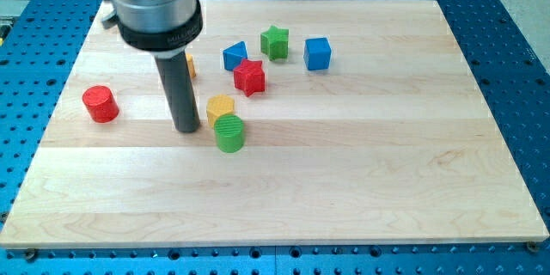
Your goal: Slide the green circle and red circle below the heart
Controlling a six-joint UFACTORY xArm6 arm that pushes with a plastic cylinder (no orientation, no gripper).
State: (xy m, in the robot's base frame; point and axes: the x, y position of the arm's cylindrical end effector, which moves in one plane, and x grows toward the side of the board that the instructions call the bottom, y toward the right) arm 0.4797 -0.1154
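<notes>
The green circle (229,132) sits near the board's middle, touching the yellow block (220,108) just above it; that block's shape is hard to make out. The red circle (100,103) lies apart at the view's left. My tip (186,126) rests on the board just left of the green circle and the yellow block, with a small gap, and well right of the red circle. The rod's body hides most of another yellow block (191,66) behind it.
A blue block (235,55), a red star (249,77), a green star (275,42) and a blue cube (317,53) cluster toward the view's top. The wooden board (344,180) lies on a blue perforated table (524,69).
</notes>
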